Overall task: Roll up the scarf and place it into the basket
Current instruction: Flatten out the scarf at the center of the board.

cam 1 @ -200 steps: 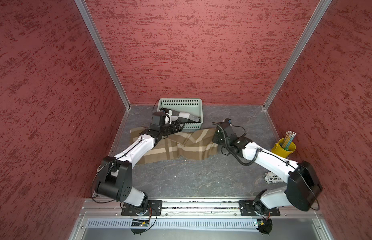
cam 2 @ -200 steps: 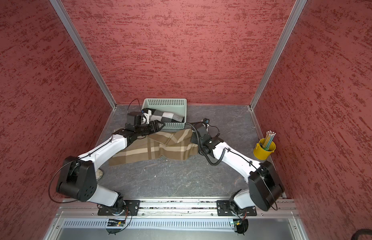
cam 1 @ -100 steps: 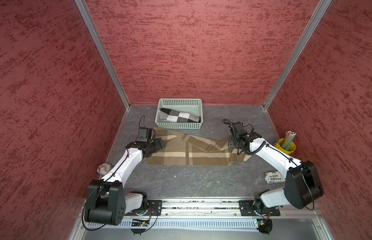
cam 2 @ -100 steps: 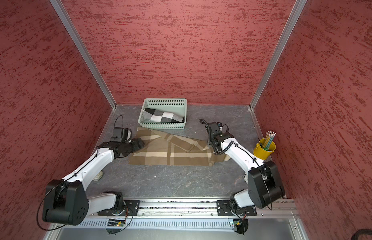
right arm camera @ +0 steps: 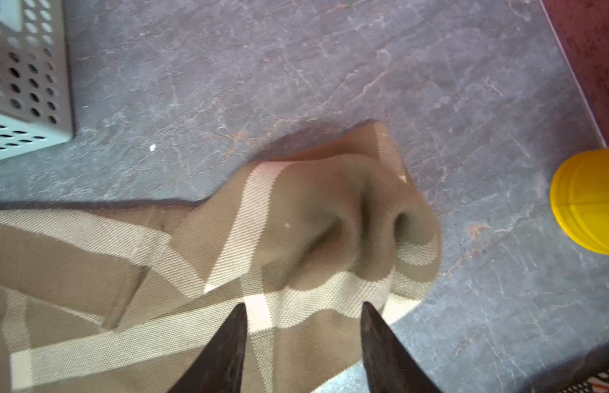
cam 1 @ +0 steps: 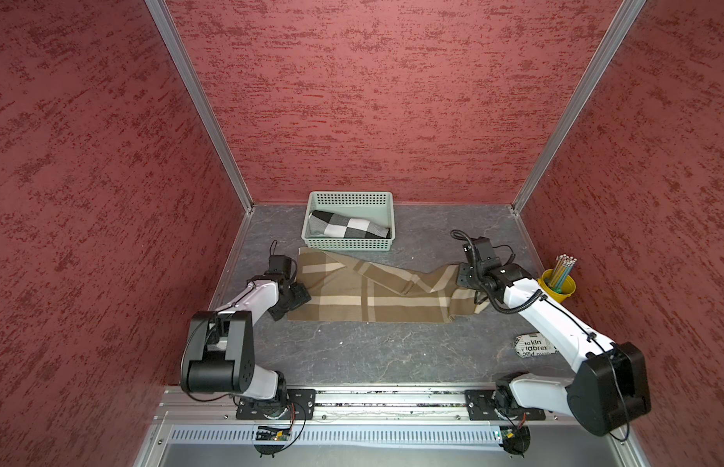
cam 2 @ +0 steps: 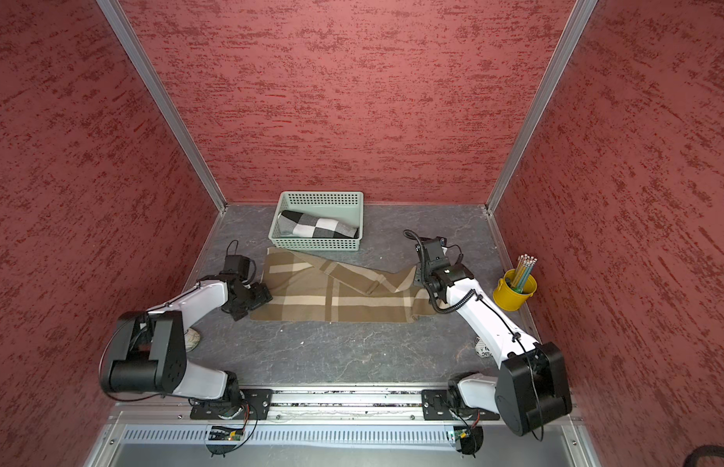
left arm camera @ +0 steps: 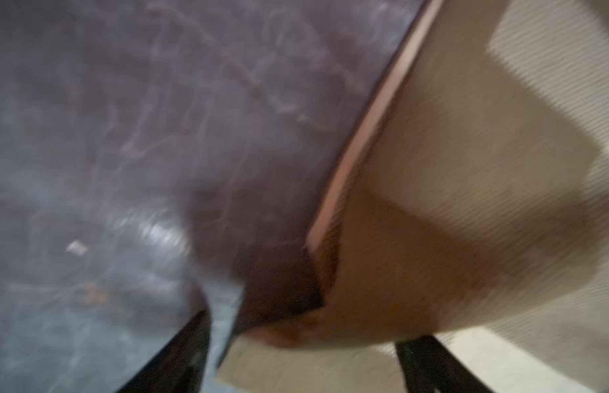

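The scarf (cam 1: 368,291) (cam 2: 332,295), brown with cream plaid bands, lies stretched out flat on the grey table just in front of the pale mint basket (cam 1: 348,199) (cam 2: 320,198). My left gripper (cam 1: 299,297) (cam 2: 261,297) is low at the scarf's left edge. In the blurred left wrist view its fingers stand wide apart around a corner of the scarf (left arm camera: 466,170), so the left gripper (left arm camera: 303,330) is open. My right gripper (cam 1: 463,277) (cam 2: 421,275) (right arm camera: 303,304) hangs open over the bunched right end of the scarf (right arm camera: 228,255), touching nothing.
A rolled black-and-white checked cloth (cam 1: 348,224) (cam 2: 318,226) lies in the basket (right arm camera: 24,85). A yellow bucket of pencils (cam 1: 556,285) (cam 2: 514,291) (right arm camera: 585,204) stands at the right wall. A printed pouch (cam 1: 532,345) lies under the right arm, and a pale crumpled item (cam 2: 192,337) lies beside the left arm.
Both arms have swung outward from the basket's front, and the scarf now lies stretched flat between them. The right gripper has let go and opened.
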